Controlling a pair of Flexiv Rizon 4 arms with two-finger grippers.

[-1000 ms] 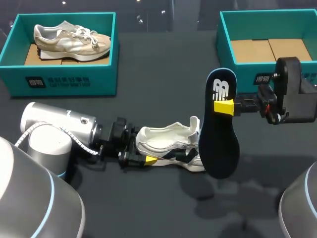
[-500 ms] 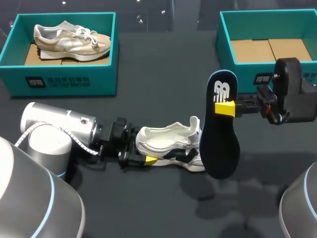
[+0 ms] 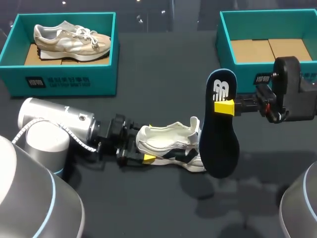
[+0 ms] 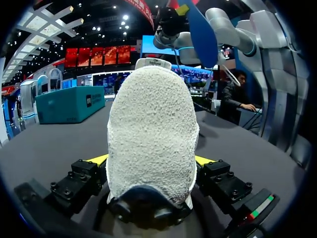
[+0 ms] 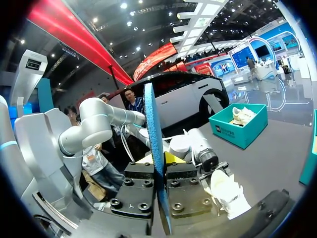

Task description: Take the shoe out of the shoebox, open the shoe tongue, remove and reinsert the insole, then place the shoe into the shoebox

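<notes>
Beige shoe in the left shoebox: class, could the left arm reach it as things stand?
Probably not yet: the left gripper is shut on the heel of the white shoe. Nothing blocks the way to the beige shoe, but it must let go first.

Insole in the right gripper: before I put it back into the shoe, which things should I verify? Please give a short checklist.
1. Right gripper shut on the insole: ok.
2. Left gripper shut on the shoe at its heel: ok.
3. Shoe lies sole down, opening upward: ok.
4. Tongue lifted clear of the opening: ok, it stands up.
5. Insole aimed into the opening: not ok, it hangs upright at the toe end.
</notes>
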